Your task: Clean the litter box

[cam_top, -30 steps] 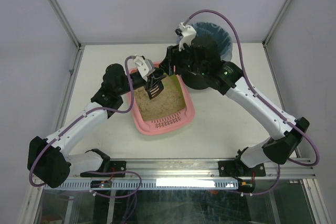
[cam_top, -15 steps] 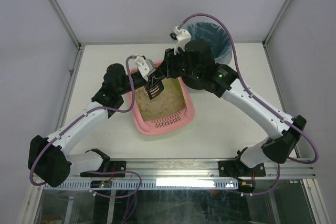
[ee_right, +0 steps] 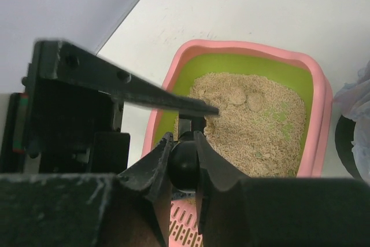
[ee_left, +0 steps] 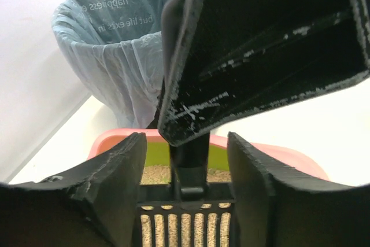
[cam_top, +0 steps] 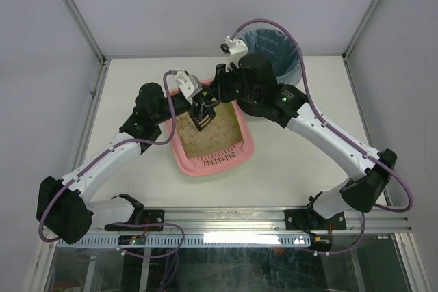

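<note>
Right gripper, half open at the scoop a second ago, has closed and now clamps the knobbed handle of the small black slotted plastic scoop. Left gripper has let go, its fingers parted on either side of the handle. Both arms reach over the shallow pink plastic litter box, which sits mid-table.
</note>
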### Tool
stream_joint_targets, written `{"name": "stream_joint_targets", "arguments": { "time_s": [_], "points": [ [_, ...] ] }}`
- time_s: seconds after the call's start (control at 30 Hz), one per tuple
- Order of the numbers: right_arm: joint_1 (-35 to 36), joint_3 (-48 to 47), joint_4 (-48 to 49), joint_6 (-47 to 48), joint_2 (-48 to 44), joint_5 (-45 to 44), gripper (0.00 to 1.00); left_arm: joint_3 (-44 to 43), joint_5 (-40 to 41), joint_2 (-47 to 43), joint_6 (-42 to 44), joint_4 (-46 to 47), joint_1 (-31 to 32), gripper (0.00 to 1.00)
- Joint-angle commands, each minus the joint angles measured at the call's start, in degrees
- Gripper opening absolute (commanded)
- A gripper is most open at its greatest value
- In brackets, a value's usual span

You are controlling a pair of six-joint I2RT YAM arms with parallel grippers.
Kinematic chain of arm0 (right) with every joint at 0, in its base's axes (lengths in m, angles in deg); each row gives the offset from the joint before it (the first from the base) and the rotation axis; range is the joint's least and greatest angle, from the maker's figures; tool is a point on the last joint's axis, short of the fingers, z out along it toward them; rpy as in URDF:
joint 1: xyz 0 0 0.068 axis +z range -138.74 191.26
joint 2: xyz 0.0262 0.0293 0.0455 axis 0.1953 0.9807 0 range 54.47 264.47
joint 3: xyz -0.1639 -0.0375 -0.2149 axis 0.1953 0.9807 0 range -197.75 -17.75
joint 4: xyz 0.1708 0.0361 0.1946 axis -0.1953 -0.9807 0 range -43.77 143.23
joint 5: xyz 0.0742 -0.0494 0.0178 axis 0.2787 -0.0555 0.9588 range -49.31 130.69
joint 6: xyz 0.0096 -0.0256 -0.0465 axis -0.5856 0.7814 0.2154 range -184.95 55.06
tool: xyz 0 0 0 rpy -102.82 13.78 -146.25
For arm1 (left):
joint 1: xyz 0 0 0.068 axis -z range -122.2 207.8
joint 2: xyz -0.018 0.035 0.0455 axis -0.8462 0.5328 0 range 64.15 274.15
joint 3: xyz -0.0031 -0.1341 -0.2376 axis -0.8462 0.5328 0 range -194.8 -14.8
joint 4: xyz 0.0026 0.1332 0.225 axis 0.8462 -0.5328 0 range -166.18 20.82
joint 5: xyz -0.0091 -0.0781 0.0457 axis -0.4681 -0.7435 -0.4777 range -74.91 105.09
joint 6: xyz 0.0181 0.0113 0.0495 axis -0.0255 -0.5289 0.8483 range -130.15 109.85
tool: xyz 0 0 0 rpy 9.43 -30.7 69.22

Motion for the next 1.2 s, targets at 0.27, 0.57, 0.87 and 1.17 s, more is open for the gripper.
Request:
{"name": "stream_joint_targets", "arguments": {
  "time_s": [0.27, 0.57, 0.87, 1.17],
  "points": [
    [0.53, 4.55, 6.87, 3.36, -4.01, -9.05, 0.0, 1.69, 22.27, -14.46, -16.33, -8.81, 0.04, 0.79],
    [0.53, 6.28, 7.11, 6.17, -3.49, -12.25, 0.0, 2.58, 48.27, -17.19, -36.54, -26.64, -0.04, 0.78],
    [0.53, 6.91, 7.12, 5.79, -3.8, -10.15, 0.0, -3.28, 52.99, -2.72, -41.88, -39.32, -1.97, 0.72],
    [0.53, 7.32, 7.42, 8.06, -2.49, -12.2, 0.0, -2.84, 47.64, 2.21, -39.16, -39.38, -5.69, 0.5]
  ]
}}
